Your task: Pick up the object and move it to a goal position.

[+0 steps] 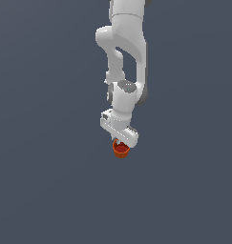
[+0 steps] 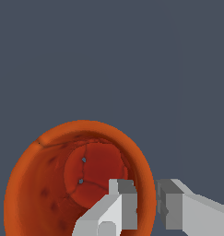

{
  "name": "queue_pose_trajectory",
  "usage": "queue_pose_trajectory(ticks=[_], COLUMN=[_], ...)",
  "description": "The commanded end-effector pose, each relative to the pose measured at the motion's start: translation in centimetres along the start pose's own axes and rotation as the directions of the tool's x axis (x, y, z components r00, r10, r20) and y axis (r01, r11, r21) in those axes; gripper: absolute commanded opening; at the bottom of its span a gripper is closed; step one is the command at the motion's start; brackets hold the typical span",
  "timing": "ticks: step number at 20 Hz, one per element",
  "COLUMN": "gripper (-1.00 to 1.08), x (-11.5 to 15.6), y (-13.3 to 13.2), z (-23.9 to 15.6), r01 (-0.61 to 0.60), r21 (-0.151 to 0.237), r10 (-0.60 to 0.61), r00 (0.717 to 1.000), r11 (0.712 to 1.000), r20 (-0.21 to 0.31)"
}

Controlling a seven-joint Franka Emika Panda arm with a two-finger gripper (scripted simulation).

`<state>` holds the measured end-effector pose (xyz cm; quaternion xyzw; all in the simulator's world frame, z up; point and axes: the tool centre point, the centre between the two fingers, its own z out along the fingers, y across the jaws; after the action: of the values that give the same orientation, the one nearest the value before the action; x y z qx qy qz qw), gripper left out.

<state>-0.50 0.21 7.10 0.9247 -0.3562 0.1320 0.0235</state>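
Observation:
The object is a small orange-red tapered cup (image 1: 121,150) with a thick rim, seen just under the white hand of the arm in the exterior view. In the wrist view I look down into the cup (image 2: 53,184), open side toward the camera. My gripper (image 2: 147,205) is shut on the cup's rim: one grey finger (image 2: 125,203) is inside the cup and the other finger (image 2: 171,205) is outside its wall. In the exterior view the gripper (image 1: 120,143) sits right on top of the cup and the fingers show at the cup's rim.
A plain dark grey-blue surface (image 1: 50,181) fills the background in both views. No other objects show. The white arm (image 1: 127,57) comes down from the top middle of the exterior view.

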Motion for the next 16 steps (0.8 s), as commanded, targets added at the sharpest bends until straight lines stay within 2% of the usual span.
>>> queue_pose_trajectory(ticks=[1, 9, 16], gripper=[-1.0, -1.0, -1.0], x=[-0.1, 0.3, 1.6], y=[0.0, -0.1, -0.9], z=[0.0, -0.7, -3.8], r01=[0.001, -0.001, -0.001], r21=[0.0, 0.0, 0.0], r10=[-0.001, 0.001, 0.001], r00=[1.0, 1.0, 1.0], r11=[1.0, 1.0, 1.0], r20=[0.001, 0.0, 0.001])
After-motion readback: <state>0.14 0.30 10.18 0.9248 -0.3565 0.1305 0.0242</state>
